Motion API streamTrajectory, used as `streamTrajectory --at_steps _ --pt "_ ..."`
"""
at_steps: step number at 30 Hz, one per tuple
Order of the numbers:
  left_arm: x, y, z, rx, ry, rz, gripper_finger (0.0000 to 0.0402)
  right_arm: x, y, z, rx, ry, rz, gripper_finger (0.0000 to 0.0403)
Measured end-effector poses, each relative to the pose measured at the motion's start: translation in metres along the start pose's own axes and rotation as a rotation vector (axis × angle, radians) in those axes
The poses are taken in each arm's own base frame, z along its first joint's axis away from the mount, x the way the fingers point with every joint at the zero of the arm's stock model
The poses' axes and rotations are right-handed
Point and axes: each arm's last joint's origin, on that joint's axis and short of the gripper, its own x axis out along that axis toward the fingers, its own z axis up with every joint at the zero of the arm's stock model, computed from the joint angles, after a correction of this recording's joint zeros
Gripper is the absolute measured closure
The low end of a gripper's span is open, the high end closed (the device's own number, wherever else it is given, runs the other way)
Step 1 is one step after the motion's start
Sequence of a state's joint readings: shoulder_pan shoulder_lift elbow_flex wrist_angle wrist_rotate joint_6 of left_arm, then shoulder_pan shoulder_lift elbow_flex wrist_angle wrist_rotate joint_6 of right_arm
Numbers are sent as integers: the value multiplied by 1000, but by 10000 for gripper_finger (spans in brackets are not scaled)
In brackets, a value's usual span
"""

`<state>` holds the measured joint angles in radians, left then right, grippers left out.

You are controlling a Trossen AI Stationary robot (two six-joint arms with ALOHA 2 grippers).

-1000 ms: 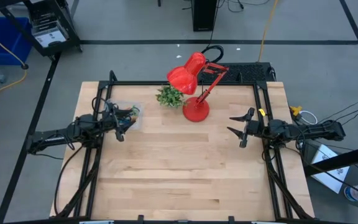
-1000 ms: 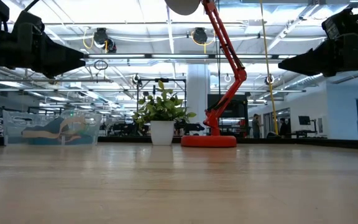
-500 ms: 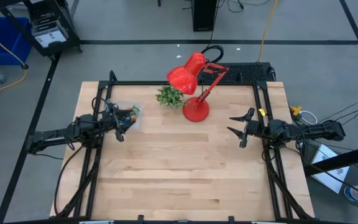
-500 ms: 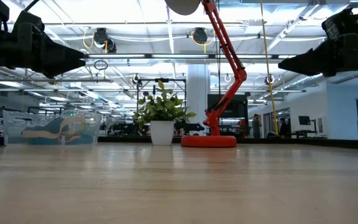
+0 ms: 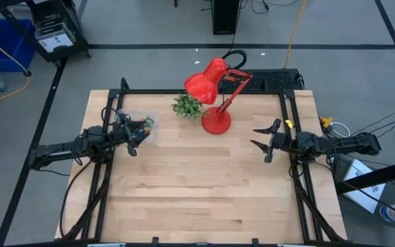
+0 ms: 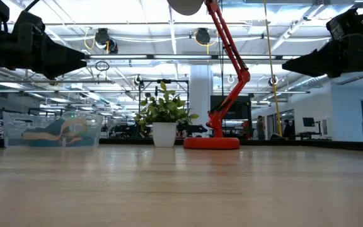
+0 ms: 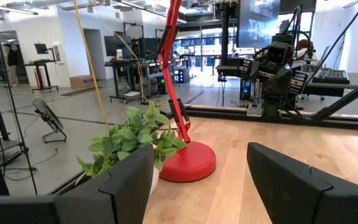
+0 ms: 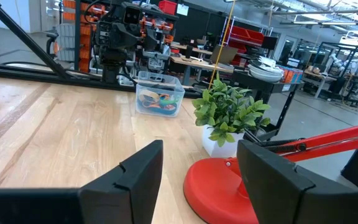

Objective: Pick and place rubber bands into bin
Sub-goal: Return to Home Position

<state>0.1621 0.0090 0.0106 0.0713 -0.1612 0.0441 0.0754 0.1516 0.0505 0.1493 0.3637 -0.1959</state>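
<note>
Plainly, both arms sit over opposite sides of the table. The left gripper hangs spread wide and empty above the clear bin, on the left side of the table. The right gripper, open less wide and empty, hovers opposite, well apart. Homing well probably means drawing the left arm back high, clear of the bin's wall. Farther back stand the potted plant and red desk lamp. From above, the rubber bands are a speck inside the bin; the right wrist view shows them heaped in several colours.

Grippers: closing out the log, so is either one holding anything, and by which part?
Nothing is held; the left gripper and right gripper are both open and empty.
</note>
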Motion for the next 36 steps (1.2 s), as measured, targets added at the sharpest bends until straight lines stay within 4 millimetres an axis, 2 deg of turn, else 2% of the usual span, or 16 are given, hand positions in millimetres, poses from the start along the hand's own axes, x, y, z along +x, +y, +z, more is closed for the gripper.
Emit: streamTrajectory --at_steps 36 --pt "0 0 0 0 0 5 135 0 0 0 0 0 0 204"
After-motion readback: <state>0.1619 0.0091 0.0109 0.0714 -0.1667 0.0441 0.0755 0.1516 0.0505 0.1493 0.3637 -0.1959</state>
